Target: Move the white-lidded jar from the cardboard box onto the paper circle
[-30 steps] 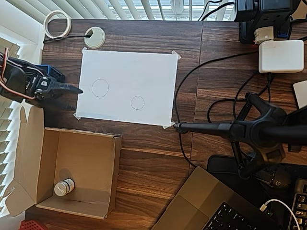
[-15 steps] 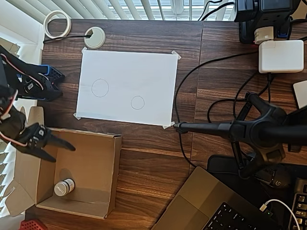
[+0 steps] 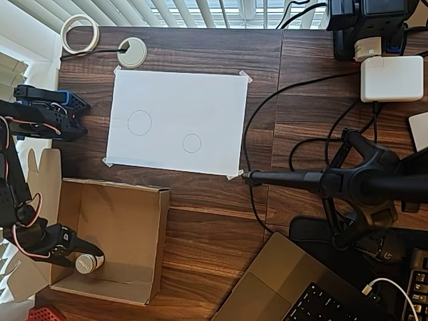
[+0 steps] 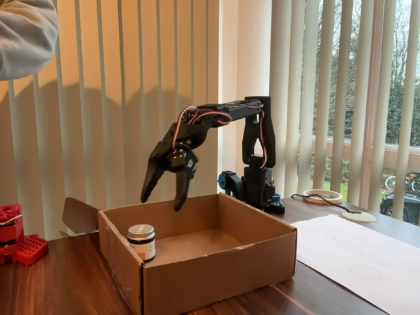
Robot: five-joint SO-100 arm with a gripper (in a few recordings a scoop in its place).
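The white-lidded jar [image 3: 85, 265] [image 4: 142, 241] stands upright in a corner of the cardboard box [image 3: 127, 221] [image 4: 216, 262]. In the overhead view that corner is the lower left. My gripper [image 3: 80, 257] [image 4: 161, 203] hangs open over the box, its fingertips just above the jar and apart from it. One finger [image 4: 178, 193] points down beside the jar's right in the fixed view. The paper circle [image 3: 192, 143] [image 4: 365, 270] is a small pencil outline on the white sheet [image 3: 200, 100], to the right of a larger drawn circle [image 3: 139, 122].
A white grommet disc [image 3: 132, 52] and a tape roll [image 3: 79, 33] lie beyond the sheet. A black stand arm [image 3: 301, 179] and cables cross the table's right half, near a laptop [image 3: 287, 287]. Red blocks [image 4: 20, 244] sit beside the box. A person's sleeve [image 4: 23, 33] shows at the top left.
The arm has swung from beside the sheet to over the box, and the open gripper has come down toward the jar. The jar has not moved.
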